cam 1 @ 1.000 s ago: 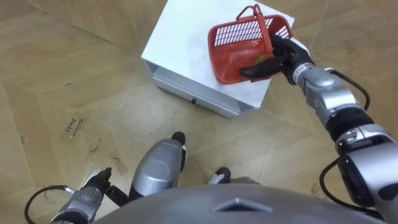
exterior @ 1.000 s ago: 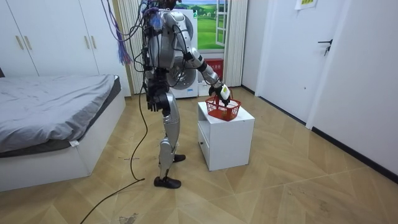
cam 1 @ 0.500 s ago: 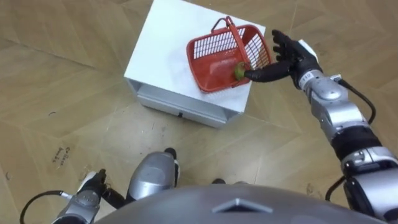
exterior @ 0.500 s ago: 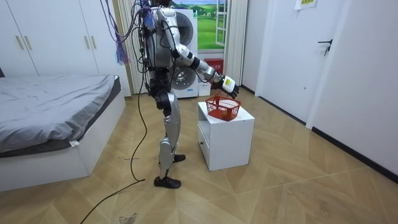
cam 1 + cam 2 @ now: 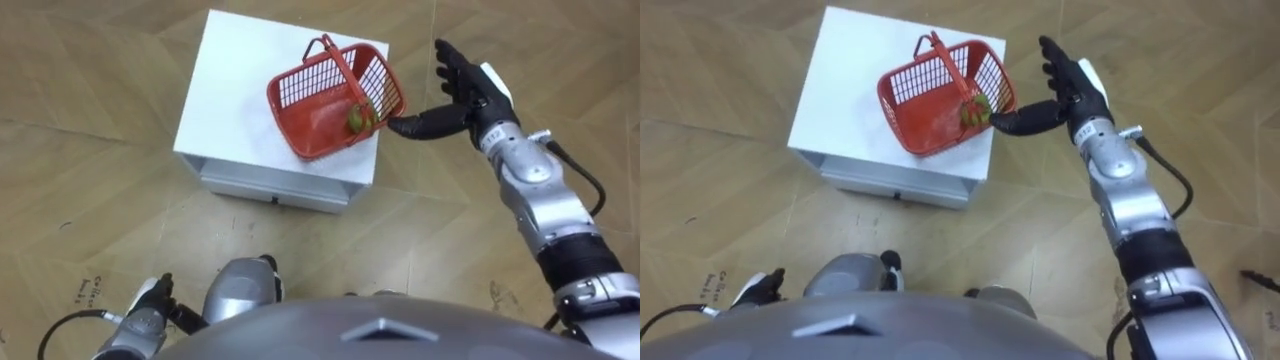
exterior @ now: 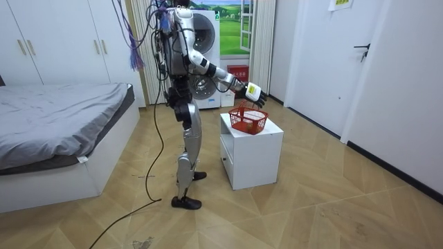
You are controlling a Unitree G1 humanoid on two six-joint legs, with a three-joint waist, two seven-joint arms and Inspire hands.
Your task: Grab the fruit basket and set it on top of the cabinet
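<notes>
Bed (image 6: 62,117): 1, at room view's left, cut off by the edge; robot stands betw. it & cabinet.
Cabinet (image 5: 235,100): 1, white, low; front mostly hidden from above.
Basket (image 5: 310,88): 1, red, sits on cabinet top at the corner nearest R hand, handle up; held by no hand.
R hand (image 5: 468,98): fingers straight & spread, thumb tip just beside basket rim; touching or not, can't tell.
L hand (image 5: 150,305): low by the leg, partly cut off; fingers can't be made out.
Fruit (image 5: 357,119): 1 greenish piece in basket, half hidden by mesh & handle; kind unclear.
</notes>
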